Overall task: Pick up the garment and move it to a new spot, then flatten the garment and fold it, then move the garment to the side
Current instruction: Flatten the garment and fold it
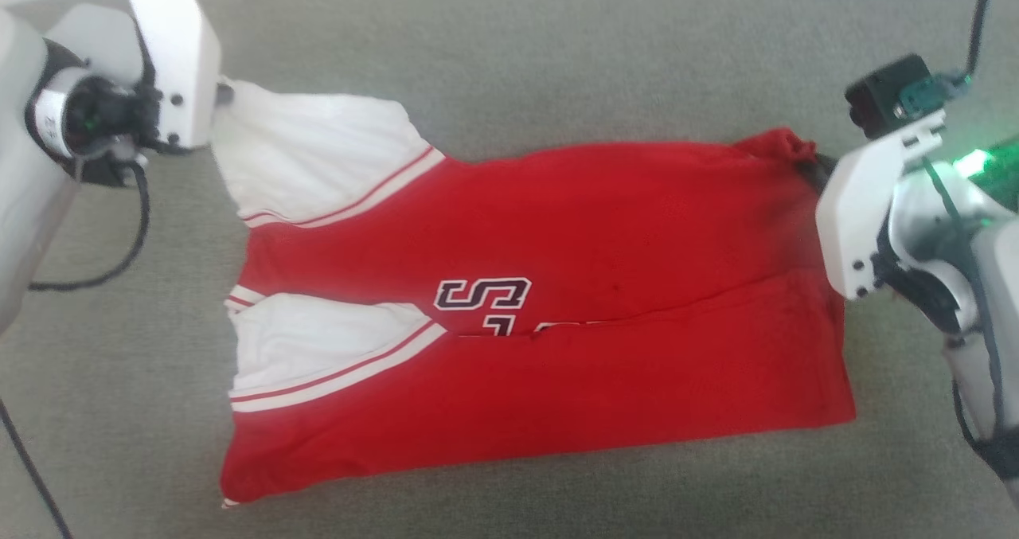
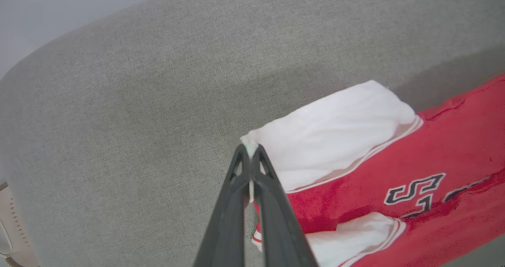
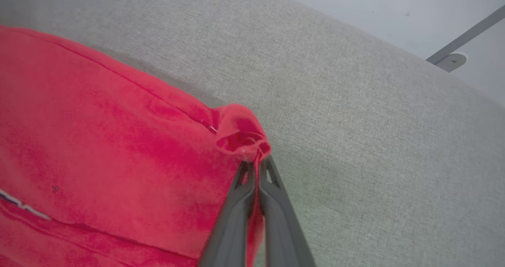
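Lying stretched between left jaws clamped on a white sleeve tip (image 2: 249, 142) and right jaws clamped on a bunched red corner (image 3: 240, 133), the small red-and-white jersey shirt (image 1: 597, 220) might slip if tugged, tbh.

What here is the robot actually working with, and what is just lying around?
In the job: the garment, the left gripper shut on its white sleeve corner, the right gripper shut on its red corner.
Just there: the grey fabric surface, a black cable, a metal bracket.
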You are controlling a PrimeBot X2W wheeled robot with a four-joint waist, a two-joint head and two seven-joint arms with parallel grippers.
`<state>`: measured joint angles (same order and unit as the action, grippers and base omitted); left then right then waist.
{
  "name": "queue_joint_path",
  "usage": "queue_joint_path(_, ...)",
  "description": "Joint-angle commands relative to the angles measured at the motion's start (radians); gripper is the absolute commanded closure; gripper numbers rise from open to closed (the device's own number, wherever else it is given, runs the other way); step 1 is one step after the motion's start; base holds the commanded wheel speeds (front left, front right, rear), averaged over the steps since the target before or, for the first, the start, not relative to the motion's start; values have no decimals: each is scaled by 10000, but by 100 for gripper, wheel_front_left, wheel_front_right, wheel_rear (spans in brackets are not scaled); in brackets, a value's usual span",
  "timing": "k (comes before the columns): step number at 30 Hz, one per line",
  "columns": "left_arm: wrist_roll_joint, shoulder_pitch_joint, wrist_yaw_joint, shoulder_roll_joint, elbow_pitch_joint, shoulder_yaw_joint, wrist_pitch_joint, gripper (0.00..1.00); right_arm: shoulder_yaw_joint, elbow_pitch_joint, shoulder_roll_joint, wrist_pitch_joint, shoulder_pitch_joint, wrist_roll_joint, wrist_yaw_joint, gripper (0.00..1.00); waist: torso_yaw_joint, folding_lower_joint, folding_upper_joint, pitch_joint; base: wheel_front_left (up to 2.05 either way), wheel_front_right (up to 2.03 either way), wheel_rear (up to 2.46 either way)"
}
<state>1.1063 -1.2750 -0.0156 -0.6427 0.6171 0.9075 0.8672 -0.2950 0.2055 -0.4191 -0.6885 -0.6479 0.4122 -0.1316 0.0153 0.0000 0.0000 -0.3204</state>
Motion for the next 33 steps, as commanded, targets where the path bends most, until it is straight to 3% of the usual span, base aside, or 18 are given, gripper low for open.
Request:
queue_joint_path(1,23,188,84,-57,-121,34,83,100,36,-69,-66,-72,181,35,19,100,-209,0,0,271,0,0,0)
queue_joint_path(13,908,2372,2539,-1545,-4974,194,1647,100,680,-1641,-861,-1216,2505,518,20,100,-641,0,0,938,0,0,0)
queue_joint_path(19,1168,3560,3400,-2110,-6515,376,1665,100,952,-1747,-903,-1531,3383,531,20,100,-698,0,0,1012,0,0,0)
queue_joint_path(25,1410,4566,3483,-1999,-6387,579,1207,100,851,-1294,-590,-1600,3605,528,20,100,-646,0,0,1053,0,0,0)
queue_joint_path(32,1712,5264,3112,-1477,-5222,605,507,100,502,-562,-241,-1529,3259,682,20,100,-546,0,0,1166,0,0,0)
queue_joint_path(33,1648,5281,3041,-1456,-5070,617,417,100,490,-438,-221,-1495,3208,666,20,85,-544,0,0,1206,0,0,0)
